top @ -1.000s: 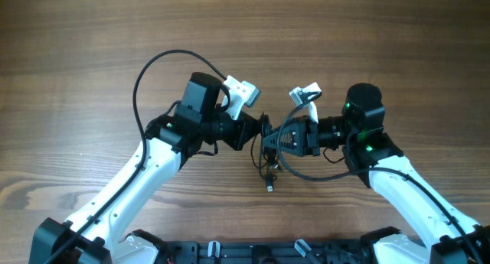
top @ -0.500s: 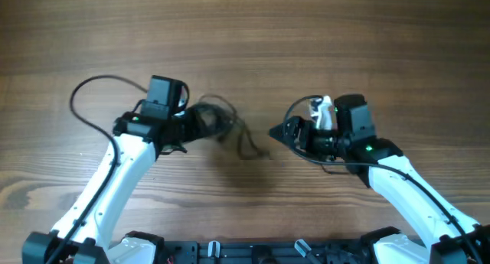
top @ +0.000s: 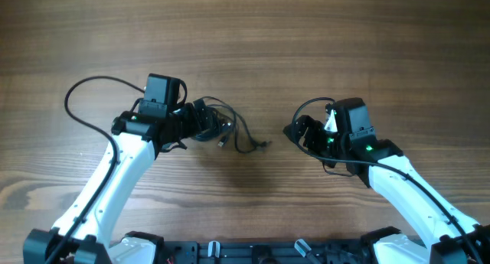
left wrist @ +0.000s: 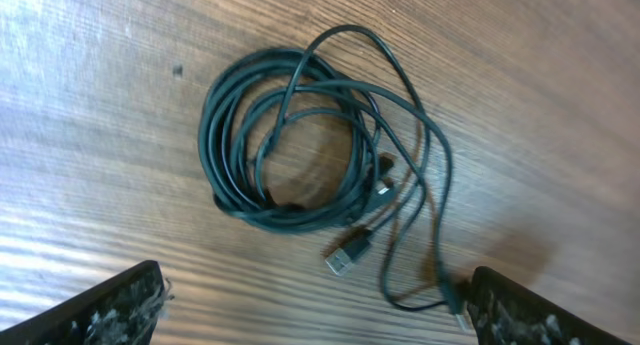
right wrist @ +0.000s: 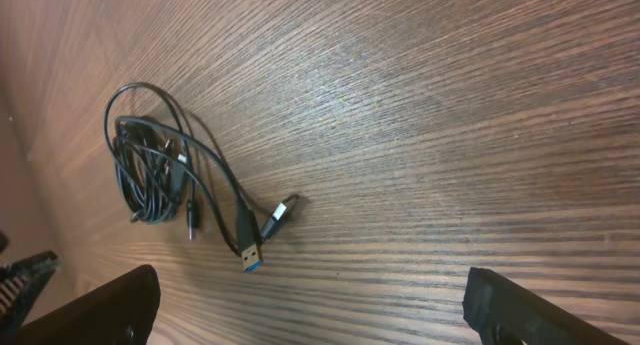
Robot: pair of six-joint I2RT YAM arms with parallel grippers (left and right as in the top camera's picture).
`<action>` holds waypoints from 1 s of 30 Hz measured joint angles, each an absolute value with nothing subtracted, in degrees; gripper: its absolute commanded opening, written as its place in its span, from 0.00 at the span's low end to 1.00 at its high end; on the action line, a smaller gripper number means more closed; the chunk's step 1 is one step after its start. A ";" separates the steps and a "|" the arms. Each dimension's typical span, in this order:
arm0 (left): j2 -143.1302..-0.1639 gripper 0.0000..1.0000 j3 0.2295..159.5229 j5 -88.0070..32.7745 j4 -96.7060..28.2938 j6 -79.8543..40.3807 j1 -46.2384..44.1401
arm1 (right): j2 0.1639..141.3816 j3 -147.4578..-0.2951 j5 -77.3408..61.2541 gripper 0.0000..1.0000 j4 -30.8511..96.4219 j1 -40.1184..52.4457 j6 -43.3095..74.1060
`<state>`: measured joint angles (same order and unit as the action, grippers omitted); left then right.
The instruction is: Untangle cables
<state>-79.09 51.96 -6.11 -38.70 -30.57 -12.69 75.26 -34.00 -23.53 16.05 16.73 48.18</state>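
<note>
Cables (left wrist: 225, 155): prob light, limp coil on surface (left wrist: 110, 55); take by USB plug (left wrist: 345, 257) beside coil. L end effector (left wrist: 320, 310) over coil, R end effector (right wrist: 310, 310) apart, both open

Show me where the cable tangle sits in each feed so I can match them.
Overhead: the cables lie just left of centre.
Left wrist: they fill the centre of the picture as a loose coil.
Right wrist: they sit at the upper left.
Shared landmark: the plug ends trailing loose from the coil.
</note>
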 measured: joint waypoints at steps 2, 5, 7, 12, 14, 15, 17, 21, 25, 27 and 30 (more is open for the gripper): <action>-81.73 0.78 51.96 -1.69 -37.01 -26.85 -12.71 | 75.26 -34.00 -23.27 1.00 16.05 16.73 48.18; -85.69 0.78 51.96 1.89 -32.80 -23.14 -12.71 | 75.26 -34.00 -22.63 1.00 16.05 16.73 48.18; -89.08 0.78 51.96 3.49 -29.21 -19.53 -12.71 | 75.26 -34.00 -22.39 1.00 16.05 16.73 48.18; -96.23 0.69 51.96 4.93 -23.29 -7.42 -12.71 | 75.26 -34.00 -22.06 1.00 16.08 16.73 48.18; -98.65 0.67 51.96 5.10 -23.18 -3.86 -12.73 | 75.26 -34.00 -21.98 1.00 16.08 16.73 48.18; -99.74 0.62 51.96 5.10 -23.16 -2.92 -12.73 | 75.26 -34.00 -21.93 1.00 16.08 16.73 48.18; -100.64 0.16 52.40 4.62 -22.37 -1.13 -12.73 | 75.26 -34.00 -21.52 1.00 16.05 16.73 48.18; -101.97 0.04 53.45 3.99 -21.39 -3.88 -13.02 | 75.26 -34.00 -21.08 1.00 16.05 16.73 48.18; -102.13 0.04 54.22 3.11 -23.38 -20.56 -12.88 | 75.26 -34.00 -20.49 1.00 16.08 16.73 48.18; -102.21 0.04 55.22 0.23 -26.85 -33.01 -12.34 | 75.26 -34.00 -20.36 1.00 16.05 16.73 48.18; -102.21 0.04 55.55 -1.85 -29.02 -43.70 -12.51 | 75.26 -34.00 -20.27 1.00 15.64 16.73 48.18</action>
<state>-102.21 55.55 -1.85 -29.02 -43.70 -12.51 75.26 -34.00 -20.27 15.64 16.73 48.18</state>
